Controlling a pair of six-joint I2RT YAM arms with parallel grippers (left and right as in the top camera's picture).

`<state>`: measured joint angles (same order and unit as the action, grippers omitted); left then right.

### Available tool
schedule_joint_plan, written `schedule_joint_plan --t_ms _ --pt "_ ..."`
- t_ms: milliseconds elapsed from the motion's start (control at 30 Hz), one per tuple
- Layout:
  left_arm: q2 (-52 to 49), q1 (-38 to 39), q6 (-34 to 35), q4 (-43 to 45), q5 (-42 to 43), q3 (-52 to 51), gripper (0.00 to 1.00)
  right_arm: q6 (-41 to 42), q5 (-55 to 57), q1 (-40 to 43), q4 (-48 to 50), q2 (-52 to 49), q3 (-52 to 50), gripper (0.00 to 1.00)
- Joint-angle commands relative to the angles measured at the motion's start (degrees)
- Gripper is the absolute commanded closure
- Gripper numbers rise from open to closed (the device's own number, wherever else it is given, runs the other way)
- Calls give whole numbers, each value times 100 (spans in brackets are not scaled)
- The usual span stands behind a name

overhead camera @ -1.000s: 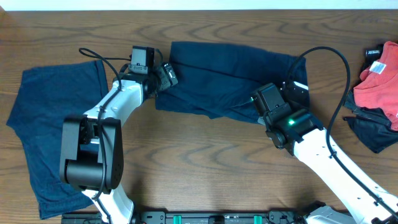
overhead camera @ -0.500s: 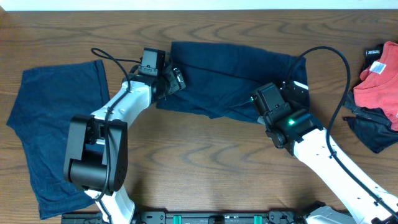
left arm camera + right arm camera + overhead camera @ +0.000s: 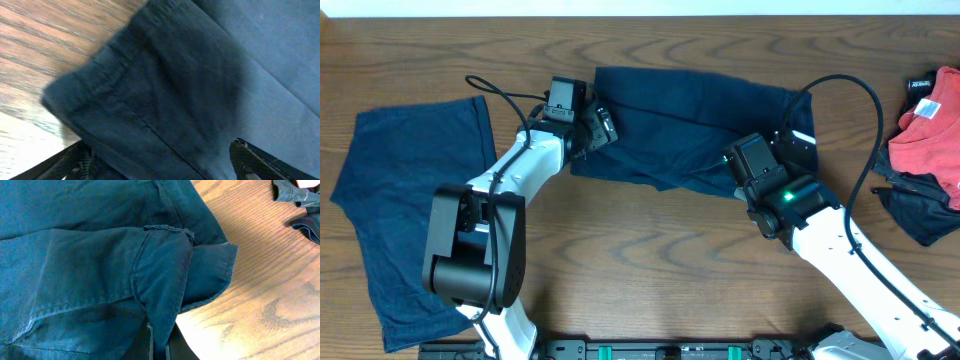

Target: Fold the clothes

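Its right claw (image 3: 159, 347) clamped shut on a pinched-up fold at one end of the navy garment (image 3: 690, 120) lying mid-table (image 3: 650, 260), the robot holds its left claw (image 3: 160, 157) wide open and empty over the opposite corner, apparently readying a second grip for folding, while a second navy garment (image 3: 410, 200) lies spread at the left.

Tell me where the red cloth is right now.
In the overhead view the red cloth lies at the right edge of the table, with a dark garment against its near side, right of the central navy garment.
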<state>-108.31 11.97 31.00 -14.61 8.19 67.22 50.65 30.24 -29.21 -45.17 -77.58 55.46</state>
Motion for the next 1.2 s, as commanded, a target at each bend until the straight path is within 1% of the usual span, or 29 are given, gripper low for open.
schedule_joint_plan --t_ms 0,200,233,333,600,633,667,700,733,767,800,867,967,1167 --pt "-70 -94 -184 -11 -354 83 10 -17 120 33 -7 76 105 98" --pt "-70 -361 -177 9 -387 83 11 -17 81 33 -4 76 105 99" --pt "-70 -385 -177 9 -363 83 14 -17 81 33 -4 76 105 99" --pt "-70 -391 -179 9 -323 83 17 -15 81 33 0 76 105 98" --pt "-70 -385 -175 11 -260 83 17 -17 79 33 -4 76 105 98" --pt "-70 -385 -177 11 -260 83 18 -17 74 33 -7 76 105 98" --pt "-70 -387 -175 13 -260 83 23 -20 52 33 -7 76 105 98" --pt "-70 -387 -175 15 -260 83 37 -22 20 33 -4 76 105 98" --pt "-70 -387 -153 17 -260 83 45 -46 -13 33 -2 76 105 99" --pt "-70 -385 -136 17 -247 83 47 -55 -31 33 -2 76 105 99" --pt "-70 -385 -131 17 -179 83 46 -57 -28 33 -4 76 105 98" --pt "-83 -385 -127 35 -81 83 39 -57 -31 33 -2 76 105 98" --pt "-131 -385 -33 61 -68 83 36 -57 -39 33 -2 76 105 98" --pt "-297 -385 -15 103 39 83 34 -57 -140 33 -2 76 105 98"
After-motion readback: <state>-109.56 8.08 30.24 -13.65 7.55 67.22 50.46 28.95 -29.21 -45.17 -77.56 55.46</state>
